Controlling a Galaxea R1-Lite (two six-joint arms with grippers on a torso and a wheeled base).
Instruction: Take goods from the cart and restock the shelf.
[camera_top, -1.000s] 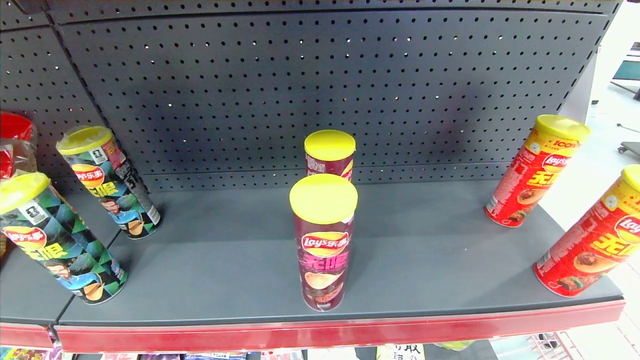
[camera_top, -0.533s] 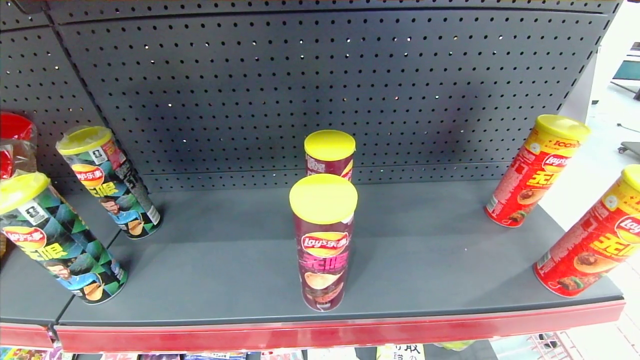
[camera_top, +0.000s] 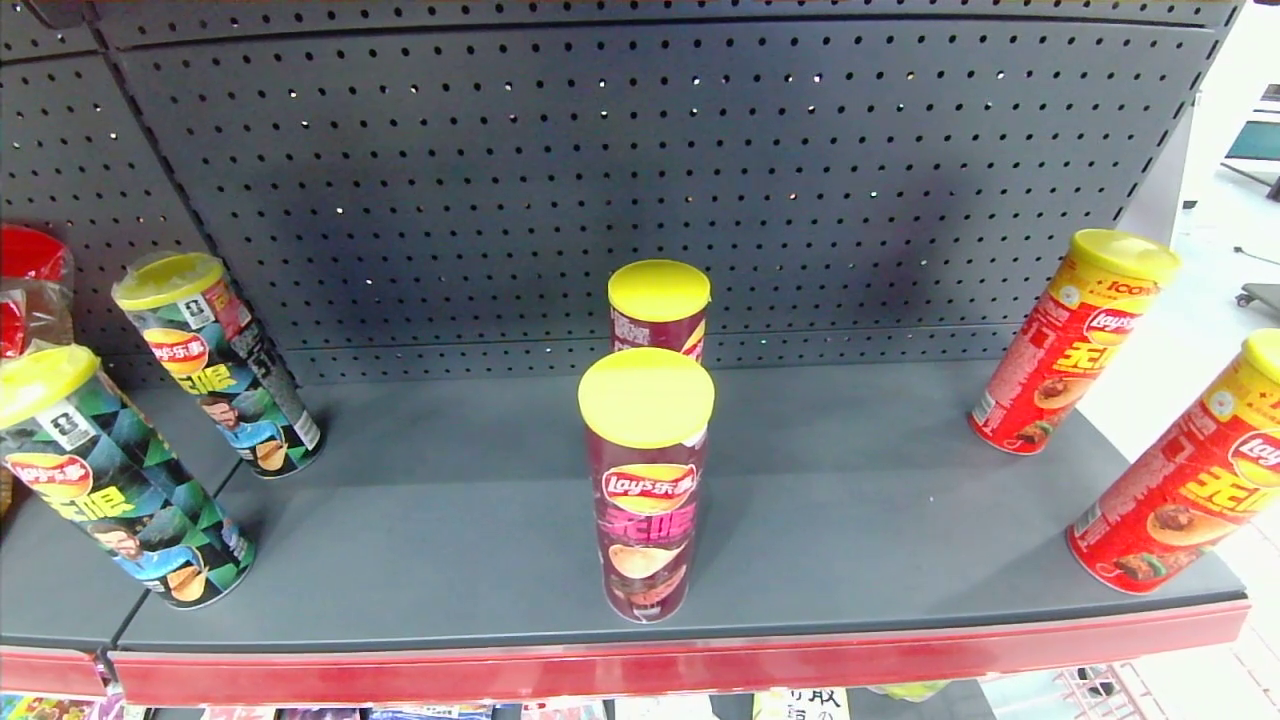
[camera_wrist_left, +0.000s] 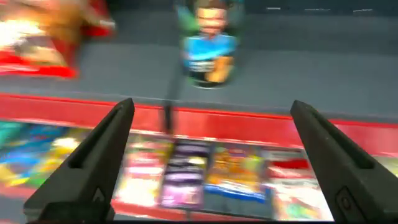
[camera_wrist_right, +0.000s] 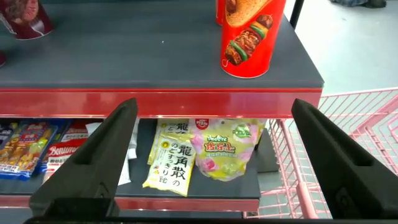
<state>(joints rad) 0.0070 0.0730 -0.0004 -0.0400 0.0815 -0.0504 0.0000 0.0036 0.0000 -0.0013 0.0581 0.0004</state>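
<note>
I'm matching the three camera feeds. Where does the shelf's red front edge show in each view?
Head view: the red front edge runs along the bottom, below the front maroon can.
Left wrist view: the red front edge crosses in front of the blue-green can.
Right wrist view: the red front edge crosses in front of the red can.
Shared landmark: the grey shelf board directly behind it.

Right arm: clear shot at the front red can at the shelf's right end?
Probably yes. The right gripper is open, facing the shelf's red lip below the front red can; nothing stands before it. It would need to rise first.
</note>
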